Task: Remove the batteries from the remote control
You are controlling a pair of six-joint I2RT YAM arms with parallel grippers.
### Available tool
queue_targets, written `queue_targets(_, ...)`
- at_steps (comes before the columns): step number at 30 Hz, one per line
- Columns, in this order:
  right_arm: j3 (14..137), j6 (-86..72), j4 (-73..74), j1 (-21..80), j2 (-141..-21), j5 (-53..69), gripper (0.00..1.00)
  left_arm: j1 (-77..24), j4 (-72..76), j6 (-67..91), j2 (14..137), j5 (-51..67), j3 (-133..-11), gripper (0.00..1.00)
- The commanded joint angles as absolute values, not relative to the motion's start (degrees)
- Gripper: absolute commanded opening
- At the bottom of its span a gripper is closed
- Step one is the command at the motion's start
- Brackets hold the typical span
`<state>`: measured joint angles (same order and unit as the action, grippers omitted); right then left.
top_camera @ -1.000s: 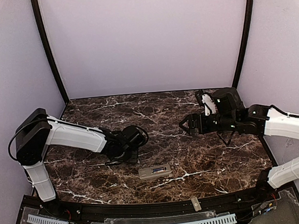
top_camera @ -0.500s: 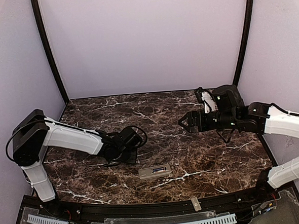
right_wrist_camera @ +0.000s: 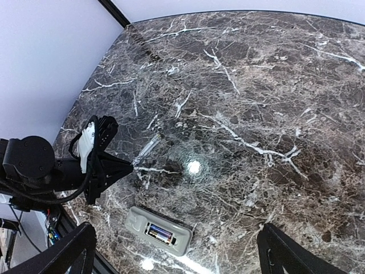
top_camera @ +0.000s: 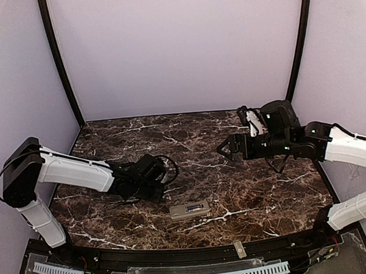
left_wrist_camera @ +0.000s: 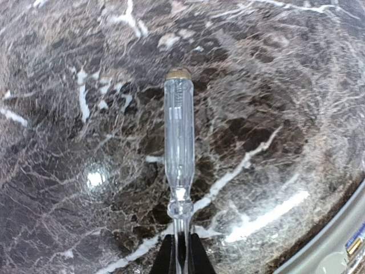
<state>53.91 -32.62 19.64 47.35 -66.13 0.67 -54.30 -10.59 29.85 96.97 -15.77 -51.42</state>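
Two fingers of the left gripper are clamped on the thin end of a clear-handled screwdriver, handle pointing out over the marble table. Right gripper spread wide, holding nothing, raised over the far right. Remote control lies back-up near the front edge, near the left gripper, recess open, battery inside. Small grey cover on front ledge.

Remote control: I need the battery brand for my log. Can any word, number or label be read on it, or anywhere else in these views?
No text can be read.
Grey-beige rectangular remote control, back up: its open battery recess shows coloured patches, too small to read.
Blue and yellow tag in the left wrist view's corner: too blurred to read.
Clear-handled screwdriver: no marking shows.
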Motion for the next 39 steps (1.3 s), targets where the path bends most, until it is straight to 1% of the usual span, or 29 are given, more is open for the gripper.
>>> queue_targets(1, 56.00, -34.53, 21.78, 46.41, -66.48, 7.47, 0.98, -55.17, -6.82, 20.41, 90.44, -14.00, -50.47, 0.00)
queue_targets(9, 59.04, -32.85, 26.67, 44.53, -67.12, 22.14, 0.98, -57.53, -2.13, 10.79, 84.76, -6.88, -49.92, 0.00)
queue_targets(14, 61.10, -33.11, 29.45, 43.60, -68.19, 28.18, 0.98, -58.51, 0.49, 5.85, 81.25, -3.78, -49.46, 0.00)
queue_targets(22, 63.20, -30.26, 31.58, 43.20, -69.81, 37.17, 0.98, -58.56, 1.58, 2.12, 79.01, 10.38, -50.59, 0.00)
queue_targets(28, 63.25, -29.29, 31.81, 43.25, -71.71, 42.03, 0.94, -58.59, 1.01, 3.08, 78.88, 19.03, -52.64, 0.00)
queue_targets(34, 63.09, -29.86, 31.37, 43.28, -72.84, 43.93, 0.92, -58.66, 1.16, 2.77, 78.54, 21.05, -53.14, 0.00)
queue_targets(39, 63.45, -35.24, 30.00, 43.31, -75.04, 45.58, 0.91, -59.89, 1.88, 0.99, 78.47, 19.41, -52.98, 0.00)
